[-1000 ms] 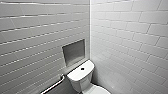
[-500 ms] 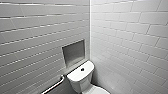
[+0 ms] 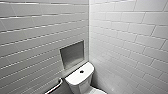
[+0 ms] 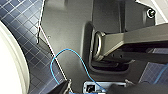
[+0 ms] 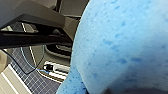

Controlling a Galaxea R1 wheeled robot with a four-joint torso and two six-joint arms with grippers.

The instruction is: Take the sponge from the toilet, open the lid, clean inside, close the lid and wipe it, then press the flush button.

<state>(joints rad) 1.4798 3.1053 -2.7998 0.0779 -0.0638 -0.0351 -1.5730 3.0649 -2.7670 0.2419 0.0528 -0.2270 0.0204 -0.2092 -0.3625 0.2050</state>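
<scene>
Fingers of the right arm look clamped on the sponge. That is my judgement, since the pad hides them. Of the left fingers I cannot tell whether they are apart or together.

Head view: the toilet [image 3: 79,80] sits low at 6 o'clock, tucked into the corner of two white tiled walls. Its tank top runs lengthwise from about 8 o'clock to 2 o'clock, with the dark button [image 3: 81,71] near the middle. A grey niche [image 3: 72,54] is set in the wall at 11 o'clock from the tank, and a grab bar [image 3: 56,87] lies at 8 o'clock from it. The bowl end leaves the picture toward 5 o'clock, so I cannot tell how the lid stands.

Left wrist view: the robot's own dark body [image 4: 70,35] and a loose blue cable [image 4: 65,53] hang over a dark blue tiled floor [image 4: 17,22]. A white curved surface [image 4: 8,65] lies beside that floor. It may be the bowl, but I cannot tell.

Right wrist view: the sponge [image 5: 120,45] looms bright blue and pitted, close against the camera, with the tiled floor [image 5: 32,81] well below it. It rests on nothing, so I take it as carried.

So the sponge is off the toilet and with the right arm, which makes that arm the working one. The toilet lies ahead and low, its long axis slanting toward 5 o'clock. Whether the pad is near the lid or well apart from it, these views do not settle.
</scene>
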